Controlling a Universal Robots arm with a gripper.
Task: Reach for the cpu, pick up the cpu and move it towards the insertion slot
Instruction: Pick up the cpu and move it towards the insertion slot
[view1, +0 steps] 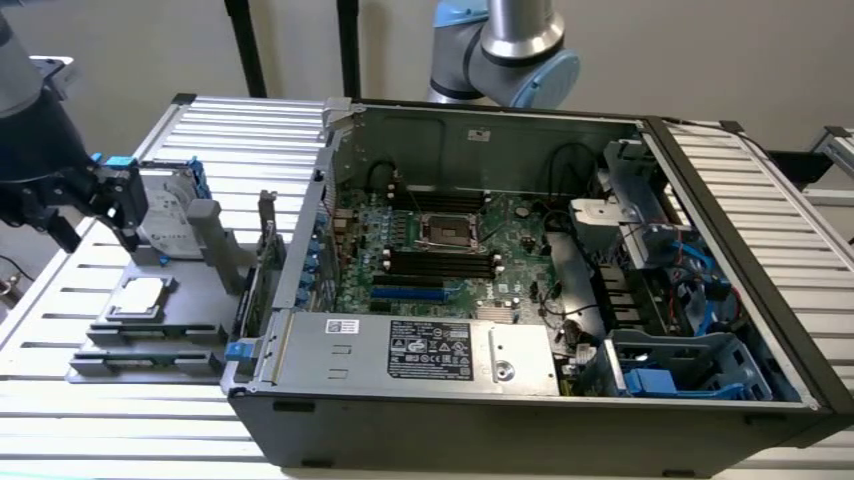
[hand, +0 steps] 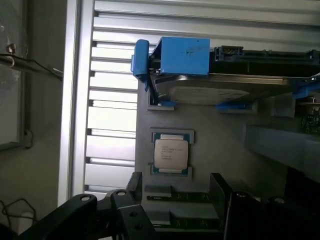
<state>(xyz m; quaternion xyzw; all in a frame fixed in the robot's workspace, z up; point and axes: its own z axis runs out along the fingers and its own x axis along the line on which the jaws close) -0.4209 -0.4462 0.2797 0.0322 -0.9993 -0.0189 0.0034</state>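
Clearly empty, the pincer (hand: 176, 184) hangs spread wide near the cpu (hand: 171, 152), not touching it. The cpu lies well apart from the insertion slot (view1: 451, 230).

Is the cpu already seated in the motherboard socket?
No, the cpu lies on the grey holder outside the case, and the insertion slot shows its bare dark centre.

The cpu (hand: 171, 153) shows a dull silver metal lid; blue brackets (hand: 182, 55) look smooth plastic; the counter (view1: 227, 125) is ribbed, shiny metal.
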